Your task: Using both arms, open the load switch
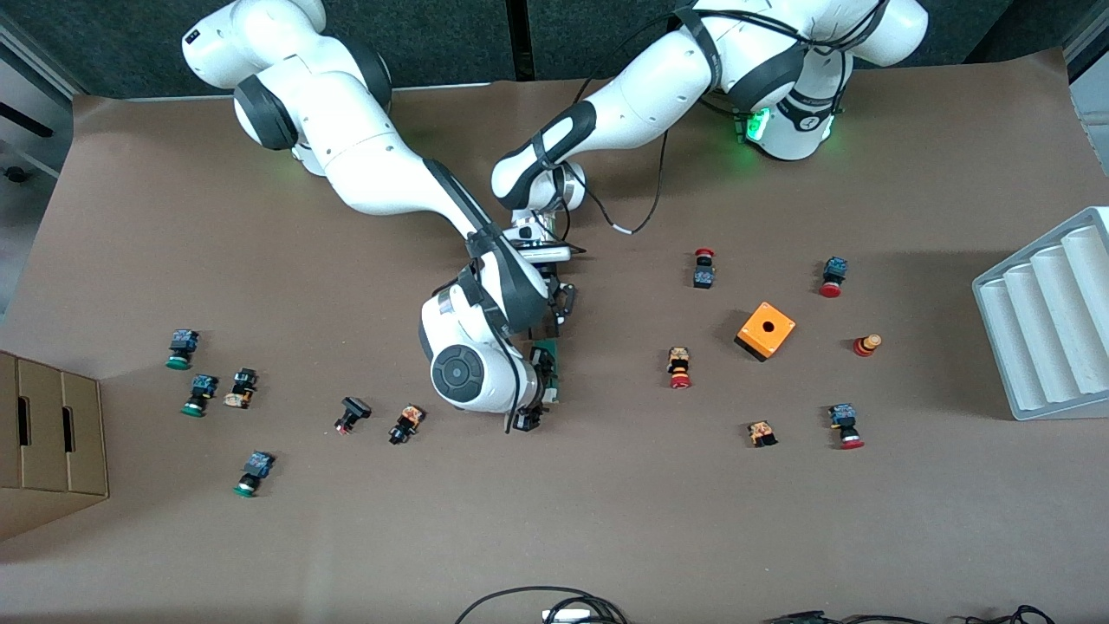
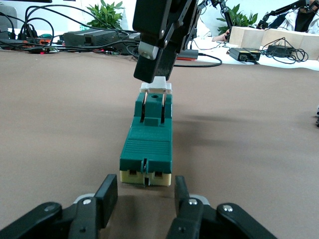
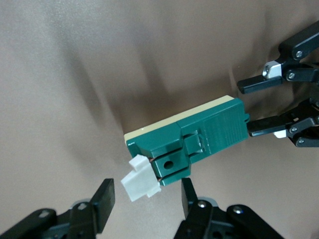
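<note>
Surface: brown paper-covered table (image 1: 606, 520), push buttons scattered across it.
Switch: green load switch (image 1: 554, 368) lies flat at frame centre, white piece (image 3: 140, 180) at one end.
Right gripper (image 3: 144, 199): lower centre, jaws apart, straddling the white piece.
Left gripper (image 2: 144, 196): just above, jaws apart, at the switch's cream end.
Cube: orange cube (image 1: 765, 330), centre right.

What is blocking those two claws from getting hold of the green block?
Nothing visible. The load switch lies on bare brown paper. The left gripper is open right at its cream end, the right gripper open around its white piece.
</note>
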